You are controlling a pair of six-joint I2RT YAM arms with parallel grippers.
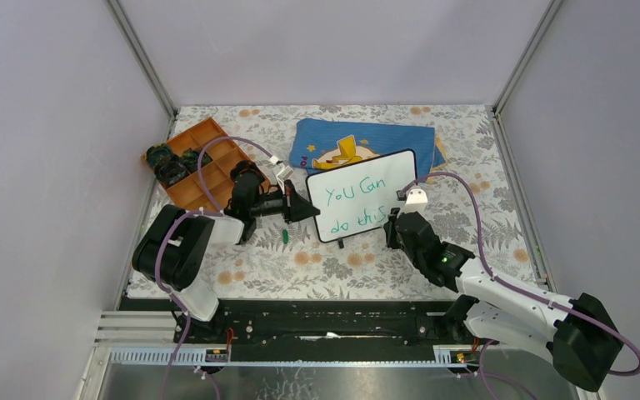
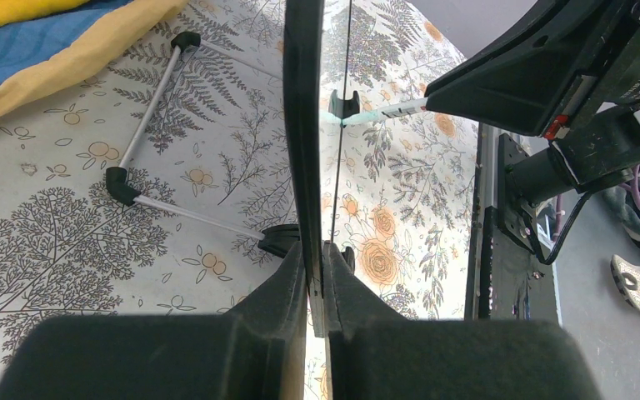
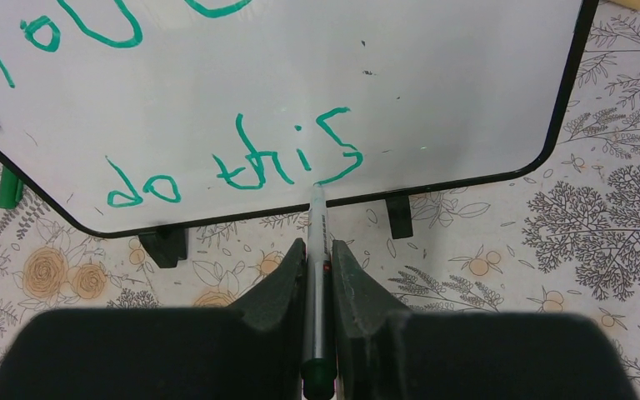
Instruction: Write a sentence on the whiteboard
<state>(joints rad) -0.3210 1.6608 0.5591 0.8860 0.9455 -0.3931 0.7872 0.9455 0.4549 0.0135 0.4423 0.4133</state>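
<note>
The whiteboard point(image 1: 403, 169) stands propped on its small black feet in the middle of the table. Green words "You Can do this" point(image 1: 357, 205) run across it in two lines. My left gripper point(image 1: 310, 208) is shut on the board's left edge. In the left wrist view the board's black frame point(image 2: 302, 125) shows edge-on between the fingers of that gripper point(image 2: 315, 250). My right gripper point(image 3: 317, 250) is shut on a grey marker point(image 3: 317, 218). The marker's tip touches the board just under the last "s" of "do this" point(image 3: 233, 162).
A green marker cap point(image 1: 286, 237) lies on the flowered cloth below the left gripper. A blue cloth point(image 1: 333, 133) with a yellow figure lies behind the board. An orange compartment tray point(image 1: 208, 137) holding dark items sits at the back left. Walls close in three sides.
</note>
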